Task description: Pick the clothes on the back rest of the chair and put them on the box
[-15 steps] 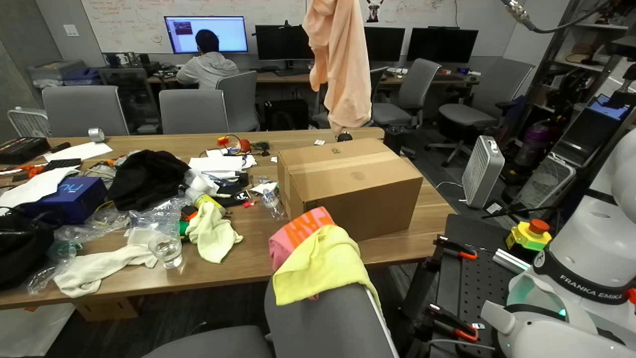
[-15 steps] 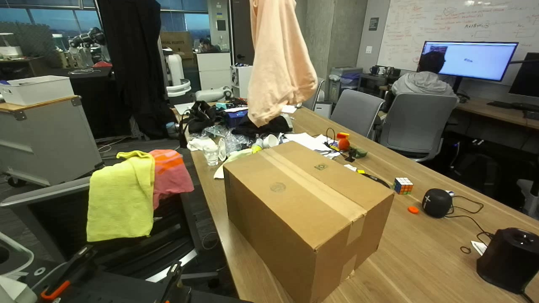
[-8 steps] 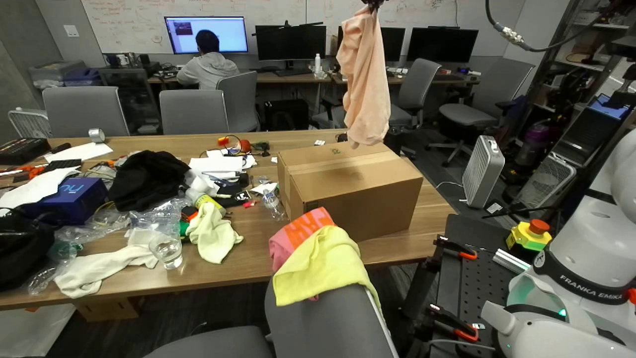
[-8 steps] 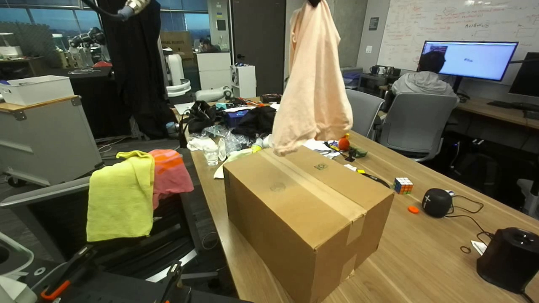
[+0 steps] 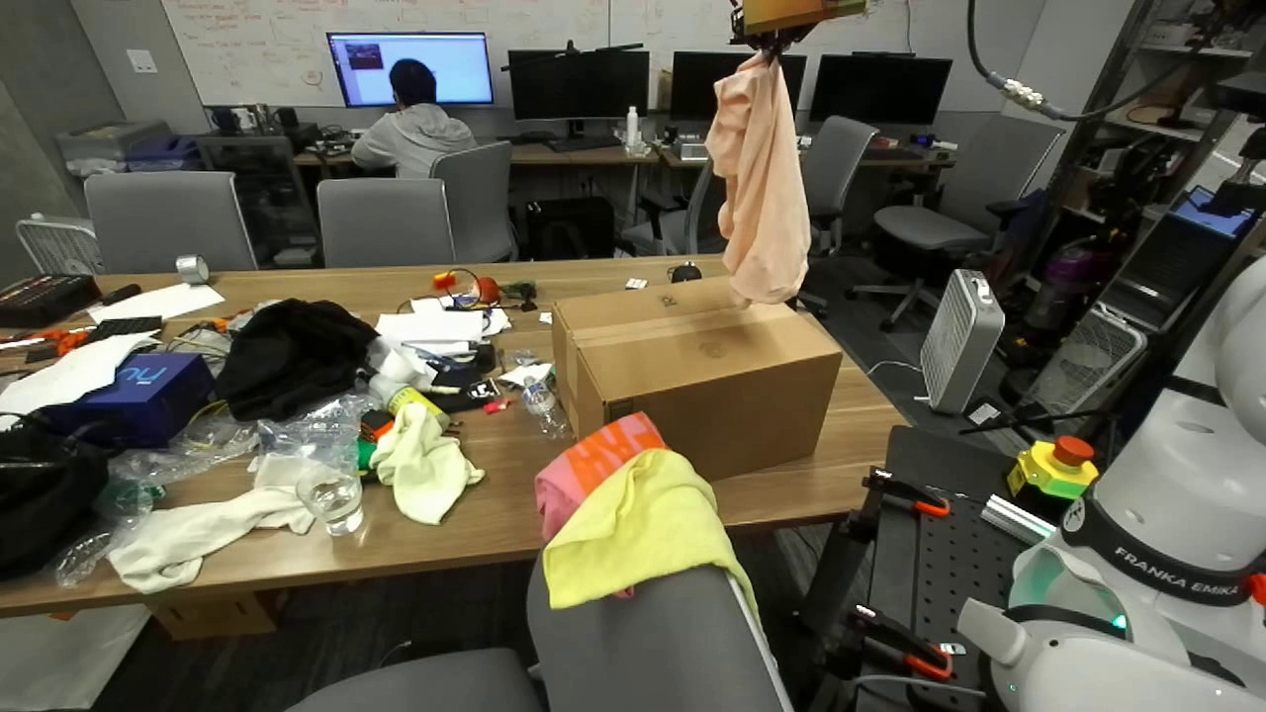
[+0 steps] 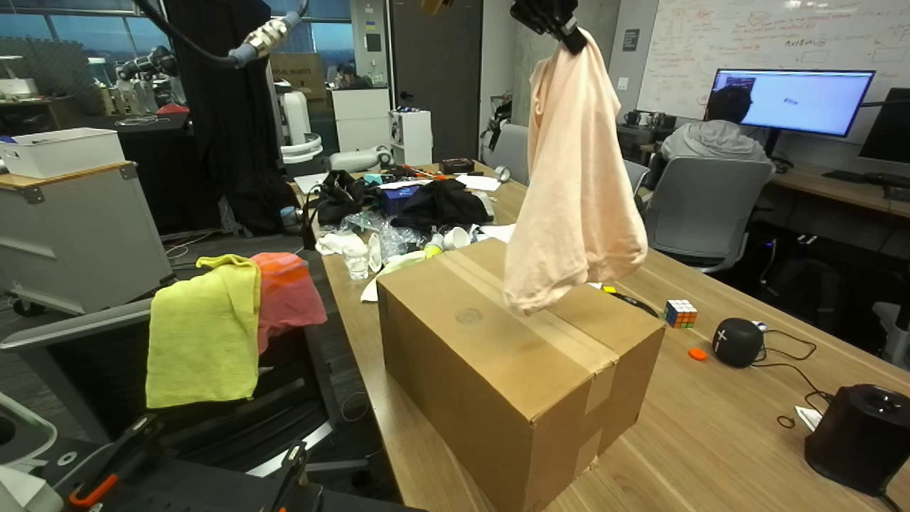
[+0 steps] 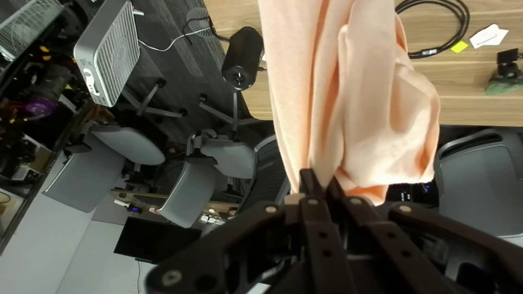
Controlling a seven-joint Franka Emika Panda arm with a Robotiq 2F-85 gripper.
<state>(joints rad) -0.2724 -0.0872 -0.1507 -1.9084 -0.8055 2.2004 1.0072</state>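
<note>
a gripper, its two fingers drawn nearly together, pinches the gathered end of a peach garment and dangles it over a cardboard box on a cluttered wooden table. the fingertips are dark and blurred in the wrist view, the grip is partly buried in folds, and the garment's cut is hard to make out. its lower end overlaps the box top in both exterior views, though whether the two touch cannot be told. the gripper's upper end is cropped by the top edge in an exterior view, and a white arm base is cut off at the right in an exterior view. a yellow cloth drapes over the back of a grey chair, covering part of a pink-and-orange cloth beside it. a person in grey sits before a lit screen, face hidden. among the containers, the cardboard box is closed under a strip of tape, its contents out of sight. a clear bottle rests near it, its contents unclear. a clear cup stands near the table's edge, anything inside too hard to make out. a blue box lies partly under white paper, its inside hidden. a white bin sits on a grey cabinet, cut off at the left, a bit of blue just showing at that edge
</note>
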